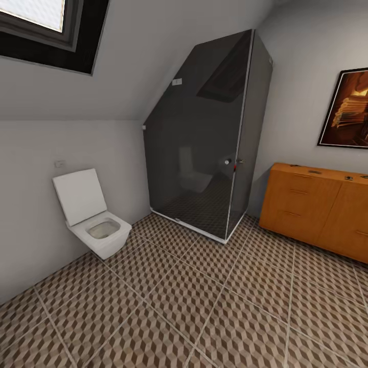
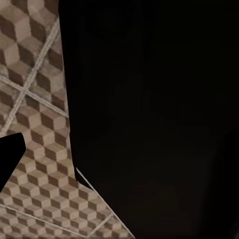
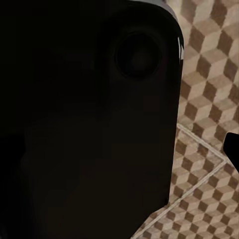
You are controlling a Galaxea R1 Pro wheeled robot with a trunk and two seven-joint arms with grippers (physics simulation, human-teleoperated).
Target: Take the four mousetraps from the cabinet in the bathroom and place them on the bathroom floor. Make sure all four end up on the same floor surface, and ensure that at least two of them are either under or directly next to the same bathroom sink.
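Note:
The orange-brown cabinet (image 1: pixel 317 209) stands against the right wall, its drawers shut. Small dark flat things that look like mousetraps (image 1: pixel 315 171) lie spread along its top, too small to make out in detail. The cube-patterned bathroom floor (image 1: pixel 204 306) stretches from me to the cabinet. In the left wrist view a dark fingertip (image 2: pixel 10 154) pokes in over the floor tiles (image 2: pixel 35 99) beside the robot's black body. The right wrist view has a dark fingertip (image 3: pixel 232 147) at its edge over the tiles (image 3: pixel 209 74). The sink is out of view.
A white square toilet (image 1: pixel 94 225) hangs on the left wall. A dark glass shower enclosure (image 1: pixel 209 143) fills the far corner, between toilet and cabinet. A framed picture (image 1: pixel 347 110) hangs above the cabinet. The ceiling slopes low on the left.

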